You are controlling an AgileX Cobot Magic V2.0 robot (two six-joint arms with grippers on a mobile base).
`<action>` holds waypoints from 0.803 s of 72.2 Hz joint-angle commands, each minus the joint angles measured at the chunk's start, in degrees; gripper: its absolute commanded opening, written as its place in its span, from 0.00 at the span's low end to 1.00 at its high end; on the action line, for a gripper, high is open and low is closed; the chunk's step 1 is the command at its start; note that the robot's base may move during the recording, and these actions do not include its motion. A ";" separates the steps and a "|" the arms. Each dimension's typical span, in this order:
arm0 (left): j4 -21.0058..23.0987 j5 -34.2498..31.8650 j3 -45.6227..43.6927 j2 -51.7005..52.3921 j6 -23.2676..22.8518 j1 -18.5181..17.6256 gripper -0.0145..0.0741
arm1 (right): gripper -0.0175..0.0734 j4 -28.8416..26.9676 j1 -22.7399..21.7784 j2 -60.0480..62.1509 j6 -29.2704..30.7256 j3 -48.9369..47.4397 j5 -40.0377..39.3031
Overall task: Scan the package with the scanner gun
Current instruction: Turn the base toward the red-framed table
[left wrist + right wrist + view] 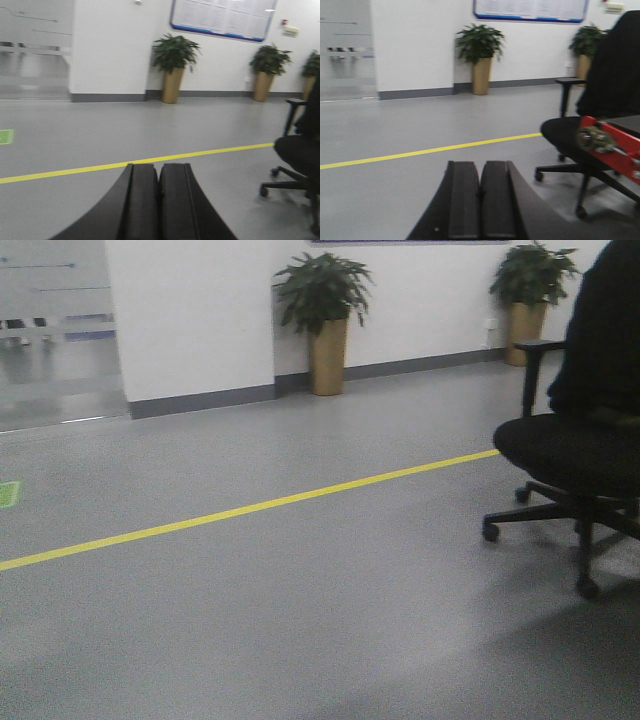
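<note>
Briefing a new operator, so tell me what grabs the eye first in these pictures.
A yellow line runs slantwise across the grey floor, with a black office chair at the right. Potted plants stand against the white back wall. The left gripper and the right gripper, both shut, fill the bottom of their wrist views.

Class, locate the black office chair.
The office chair sits at the right edge of all three views, at the yellow floor line's right end, nearer than the right-hand potted plant.
</note>
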State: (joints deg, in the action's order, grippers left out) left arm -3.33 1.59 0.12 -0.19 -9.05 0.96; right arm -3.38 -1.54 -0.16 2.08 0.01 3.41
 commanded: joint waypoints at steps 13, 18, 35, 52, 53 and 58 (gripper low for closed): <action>0.24 -0.89 -0.12 0.19 0.25 0.07 0.04 | 0.01 0.05 -0.01 0.16 0.19 -0.01 -1.29; 0.24 -0.89 -0.12 0.19 0.25 0.07 0.04 | 0.01 0.05 -0.01 0.16 0.19 -0.01 -1.29; 0.24 -0.89 -0.12 0.19 0.25 0.07 0.04 | 0.01 0.05 -0.01 0.16 0.19 -0.01 -1.29; 0.24 -0.89 -0.12 0.19 0.25 -0.03 0.04 | 0.01 0.05 -0.01 0.16 0.19 -0.01 -1.29; 0.24 -0.89 -0.12 0.19 0.25 -0.03 0.04 | 0.01 0.05 -0.01 0.16 0.19 -0.01 -1.29; 0.24 -0.89 -0.12 0.19 0.25 -0.03 0.04 | 0.01 0.05 -0.01 0.16 0.19 -0.01 -1.29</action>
State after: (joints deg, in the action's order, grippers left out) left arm -3.33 1.59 0.12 -0.19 -9.05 0.96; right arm -3.38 -1.54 -0.16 2.08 0.01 3.41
